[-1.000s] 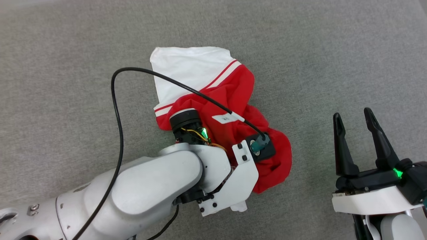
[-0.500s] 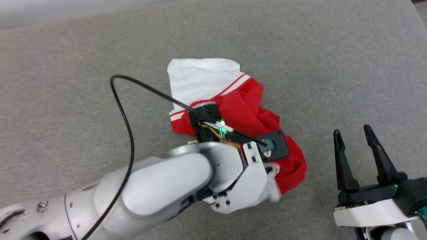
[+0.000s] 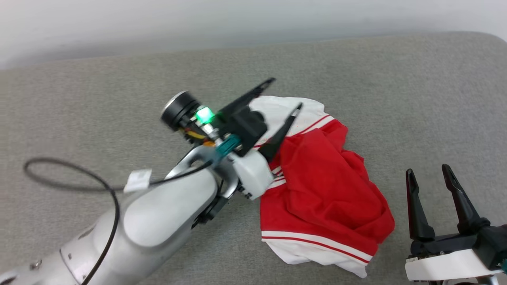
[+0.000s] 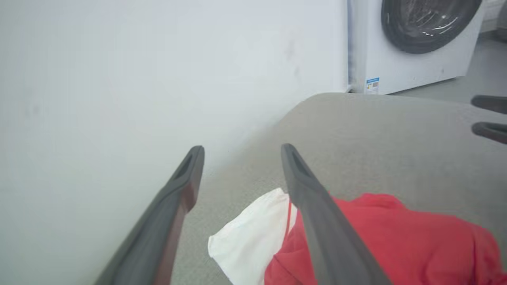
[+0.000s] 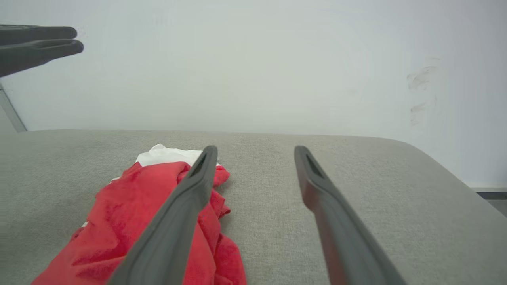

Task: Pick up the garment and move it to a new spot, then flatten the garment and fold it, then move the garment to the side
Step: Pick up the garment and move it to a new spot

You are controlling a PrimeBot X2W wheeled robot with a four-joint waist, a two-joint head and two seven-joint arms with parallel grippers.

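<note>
The garment [image 3: 324, 186], red with white sleeves and striped trim, lies crumpled in a heap on the grey padded table [image 3: 396, 87]. My left gripper [image 3: 286, 94] hangs open above the heap's far white sleeve, lifted clear, with nothing between its fingers. From the left wrist the garment [image 4: 400, 241] lies below and to the right of the open left gripper [image 4: 241, 152]. My right gripper [image 3: 429, 174] stands open and empty just right of the heap. Its wrist view has the garment [image 5: 130, 213] to the left of the spread right gripper [image 5: 255, 152].
A pale wall [image 3: 198, 27] runs along the table's far edge. A white washing machine [image 4: 412, 43] stands beyond the table's rounded corner. The left arm's black cable [image 3: 71, 174] loops over the table at the left.
My left gripper has opened, let go of the garment and lifted up off it. The heap now lies slack on the table. The head camera has tilted up, bringing the wall into view.
</note>
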